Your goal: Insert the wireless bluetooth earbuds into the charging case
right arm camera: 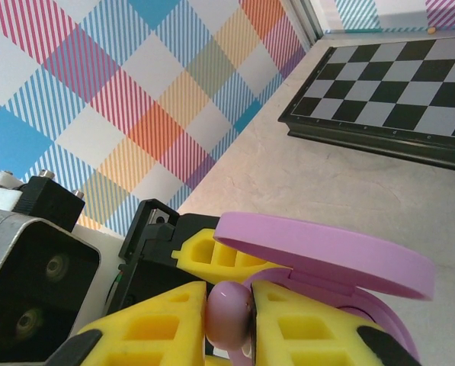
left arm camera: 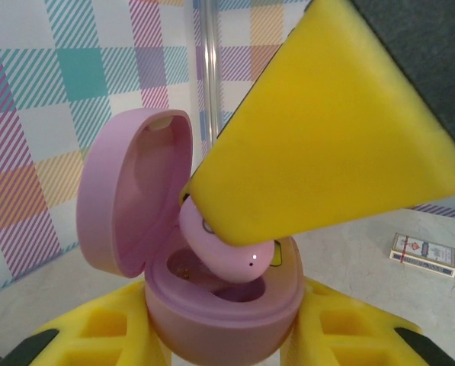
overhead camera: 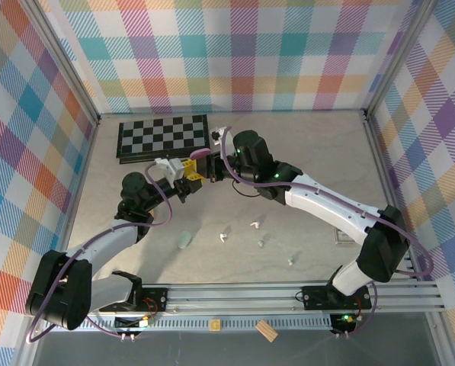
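Note:
My left gripper (left arm camera: 223, 332) is shut on the base of an open purple charging case (left arm camera: 223, 305), its lid (left arm camera: 128, 191) tipped back. My right gripper (right arm camera: 229, 324) is shut on a purple earbud (right arm camera: 229, 314), which sits between its yellow fingers (left arm camera: 326, 137). The earbud (left arm camera: 227, 255) hangs at the mouth of the case's sockets, and I cannot tell if it touches. In the top view both grippers (overhead camera: 197, 177) meet near the table's middle. Two white earbuds (overhead camera: 222, 236) (overhead camera: 252, 225) and two mint earbuds (overhead camera: 261, 242) (overhead camera: 291, 261) lie on the table.
A chessboard (overhead camera: 162, 137) lies at the back left. A mint case (overhead camera: 184, 241) rests near the loose earbuds. A small card box (overhead camera: 341, 236) lies under the right arm. A wooden block (overhead camera: 266, 329) sits in front of the rail.

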